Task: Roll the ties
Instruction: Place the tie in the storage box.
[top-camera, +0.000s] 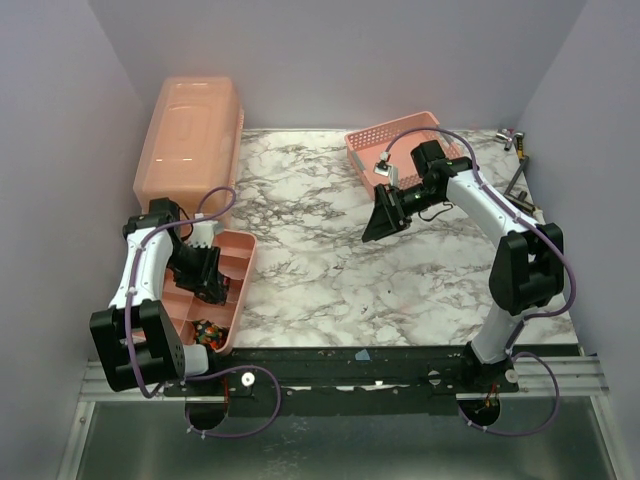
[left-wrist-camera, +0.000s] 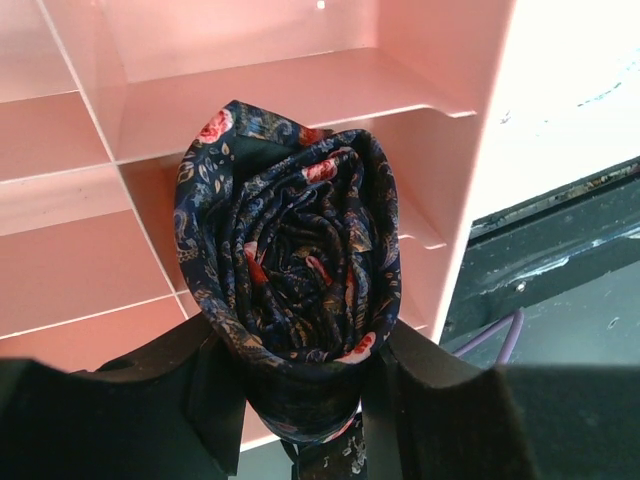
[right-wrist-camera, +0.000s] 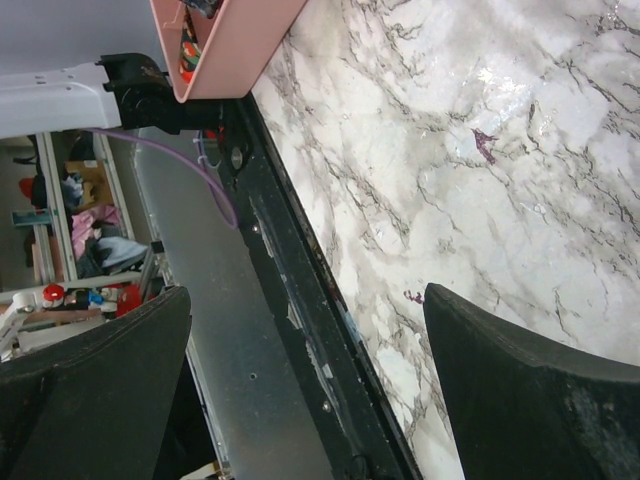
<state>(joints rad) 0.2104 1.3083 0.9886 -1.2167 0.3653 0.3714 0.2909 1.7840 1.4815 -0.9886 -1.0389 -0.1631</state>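
Note:
My left gripper (left-wrist-camera: 300, 395) is shut on a rolled tie (left-wrist-camera: 290, 250), a dark navy coil with red and pale flecks. It holds the coil just above a compartment of the pink divided tray (left-wrist-camera: 80, 290). In the top view the left gripper (top-camera: 205, 275) hangs over that tray (top-camera: 240, 262) and hides the held coil. A second rolled tie (top-camera: 208, 331) sits in the tray's nearest compartment; it also shows in the right wrist view (right-wrist-camera: 186, 45). My right gripper (top-camera: 385, 215) is open and empty above the marble table, with its jaws wide apart (right-wrist-camera: 305, 390).
A pink lidded box (top-camera: 190, 125) stands at the back left, behind the tray. A pink basket (top-camera: 372, 140) sits at the back right behind the right arm. The marble tabletop (top-camera: 330, 270) ends at a black rail (top-camera: 400, 355) along the front.

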